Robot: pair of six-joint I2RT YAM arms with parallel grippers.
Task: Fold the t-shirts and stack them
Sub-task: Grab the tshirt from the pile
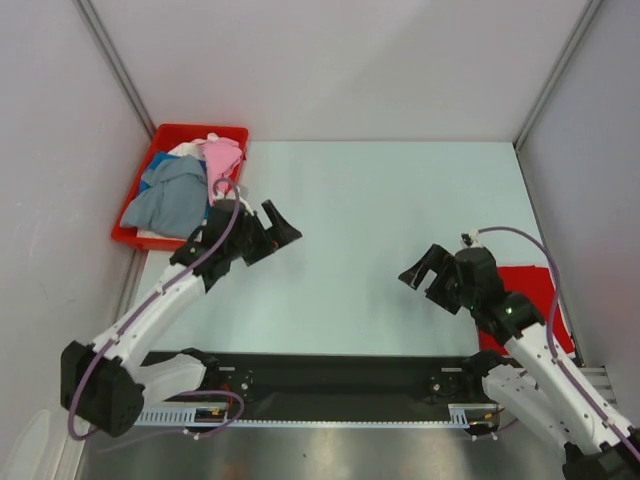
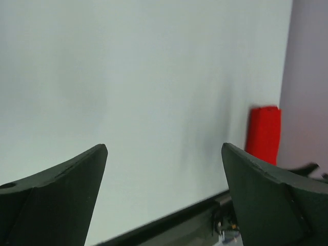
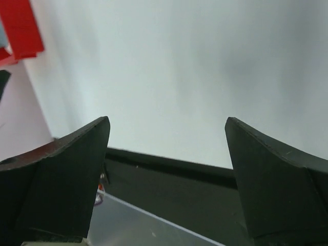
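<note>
Several t-shirts lie heaped in the red bin [image 1: 200, 129] at the back left: a grey-blue t-shirt [image 1: 170, 198], a light pink t-shirt [image 1: 222, 158] and a bit of white t-shirt [image 1: 188, 148]. A flat red t-shirt [image 1: 530, 282] lies at the table's right edge, partly under the right arm; the left wrist view shows the red t-shirt [image 2: 264, 134] by the wall. My left gripper [image 1: 283, 225] [image 2: 164, 148] hovers open just right of the bin, holding nothing. My right gripper [image 1: 418, 280] [image 3: 167, 120] is open and empty, left of the red t-shirt.
The pale table [image 1: 380, 200] is walled by white panels at the back and both sides. A black strip [image 1: 330, 375] runs along the near edge between the arm bases. A corner of the red bin [image 3: 20, 25] shows in the right wrist view.
</note>
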